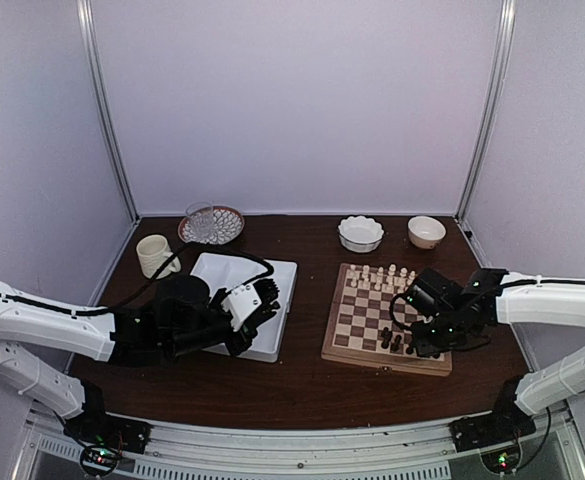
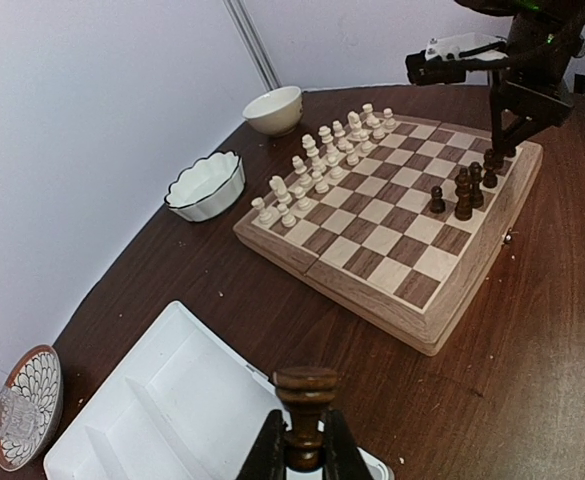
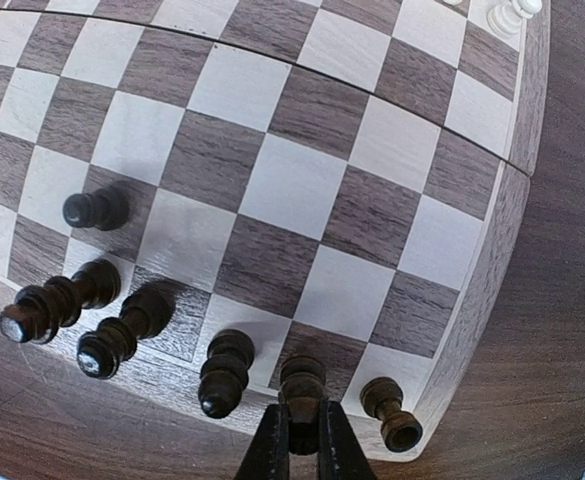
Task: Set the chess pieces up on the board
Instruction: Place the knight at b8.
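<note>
The left pincer is clamped shut on a dark chessman. The piece's long axis is near level, base outward, over the white tray just left of the board. The right pincer is closed on a second dark chessman, upright on the board's near edge row by its right corner. Five more dark chessmen stand upright near it. Cream chessmen line the board's far rows.
</note>
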`<state>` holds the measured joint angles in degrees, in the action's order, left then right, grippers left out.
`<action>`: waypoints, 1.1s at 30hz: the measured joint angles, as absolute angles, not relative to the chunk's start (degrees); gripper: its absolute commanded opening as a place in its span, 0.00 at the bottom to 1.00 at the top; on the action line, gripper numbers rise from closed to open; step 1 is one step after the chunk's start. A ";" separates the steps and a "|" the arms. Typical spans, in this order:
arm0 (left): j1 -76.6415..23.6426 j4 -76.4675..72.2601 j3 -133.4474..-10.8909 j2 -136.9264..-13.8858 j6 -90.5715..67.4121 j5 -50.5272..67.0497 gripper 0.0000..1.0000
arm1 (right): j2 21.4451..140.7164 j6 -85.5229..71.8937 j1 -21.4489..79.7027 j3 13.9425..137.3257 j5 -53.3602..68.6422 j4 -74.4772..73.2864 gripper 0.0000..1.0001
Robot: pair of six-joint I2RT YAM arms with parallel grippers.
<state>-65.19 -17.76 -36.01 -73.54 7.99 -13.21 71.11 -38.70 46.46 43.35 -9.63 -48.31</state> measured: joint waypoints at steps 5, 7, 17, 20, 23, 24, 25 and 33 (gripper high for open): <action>-65.19 -17.56 -36.01 -73.54 7.99 -13.21 0.02 | 71.11 -38.70 46.46 43.00 -9.45 -48.21 0.06; -65.19 -17.39 -36.01 -73.56 7.99 -13.19 0.02 | 71.11 -38.72 46.46 43.00 -9.43 -48.27 0.06; -65.19 -16.62 -36.01 -73.56 7.99 -13.04 0.02 | 71.16 -38.70 46.46 43.00 -9.43 -49.15 0.12; -65.19 -16.58 -36.01 -73.56 7.99 -13.04 0.02 | 71.53 -38.61 46.46 43.00 -9.43 -49.12 0.12; -65.19 -16.56 -36.01 -73.56 7.99 -13.04 0.02 | 72.03 -38.28 46.46 43.00 -9.47 -49.01 0.12; -65.19 -16.58 -36.01 -73.56 7.99 -13.04 0.02 | 72.03 -38.09 46.46 43.00 -9.47 -49.01 0.12; -65.19 -16.56 -36.01 -73.56 7.99 -13.04 0.02 | 72.03 -37.95 46.46 43.00 -9.50 -49.01 0.15; -65.19 -16.56 -36.01 -73.56 7.99 -13.04 0.02 | 72.34 -37.43 46.46 43.00 -9.78 -49.30 0.33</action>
<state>-65.19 -16.56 -36.01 -73.56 7.99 -13.04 72.34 -37.43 46.46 43.00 -9.78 -49.30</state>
